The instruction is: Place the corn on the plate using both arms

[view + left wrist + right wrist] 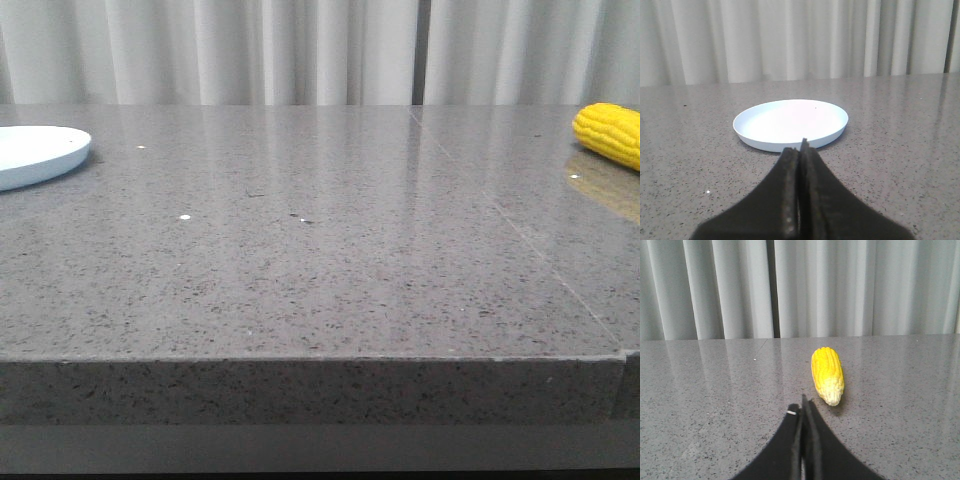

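Note:
The yellow corn point(610, 133) lies on the grey table at the far right, cut off by the front view's edge. In the right wrist view the corn point(827, 374) lies lengthwise, its pale tip toward my right gripper point(802, 407), which is shut and empty a short way before the tip. The pale blue plate point(40, 153) sits empty at the far left of the table. My left gripper point(801, 147) is shut with nothing in it, just short of the plate point(790, 122) and near its rim. Neither arm shows in the front view.
The speckled grey stone table point(320, 260) spans the view, with its front edge low in the front view and a seam running across its right part. White curtains point(300, 50) hang behind the table.

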`<action>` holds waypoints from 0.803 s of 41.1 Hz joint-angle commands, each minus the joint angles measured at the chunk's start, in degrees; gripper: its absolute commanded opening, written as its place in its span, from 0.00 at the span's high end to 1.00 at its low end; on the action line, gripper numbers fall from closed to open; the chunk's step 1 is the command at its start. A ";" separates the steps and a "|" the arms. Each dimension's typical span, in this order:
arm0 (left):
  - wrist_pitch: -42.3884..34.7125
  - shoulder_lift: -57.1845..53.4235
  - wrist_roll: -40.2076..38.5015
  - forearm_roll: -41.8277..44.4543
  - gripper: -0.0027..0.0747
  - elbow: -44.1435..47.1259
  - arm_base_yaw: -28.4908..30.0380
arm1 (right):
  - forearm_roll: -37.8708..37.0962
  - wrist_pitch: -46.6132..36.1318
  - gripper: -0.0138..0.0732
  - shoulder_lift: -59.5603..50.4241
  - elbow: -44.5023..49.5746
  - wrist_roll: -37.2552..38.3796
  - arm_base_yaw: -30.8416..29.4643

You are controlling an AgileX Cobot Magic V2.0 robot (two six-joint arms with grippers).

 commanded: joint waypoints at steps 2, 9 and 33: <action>-4.87 -1.04 -0.62 -0.39 0.99 1.22 0.22 | -0.47 -4.23 0.94 -1.02 -1.23 -0.15 -0.36; -4.87 -1.04 -0.62 -0.39 0.99 1.22 0.22 | -0.47 -4.23 0.94 -1.02 -1.23 -0.15 -0.36; -8.73 -0.76 -0.62 -0.39 0.99 -7.97 0.08 | -0.47 2.16 0.94 -0.95 -11.84 -0.42 -0.36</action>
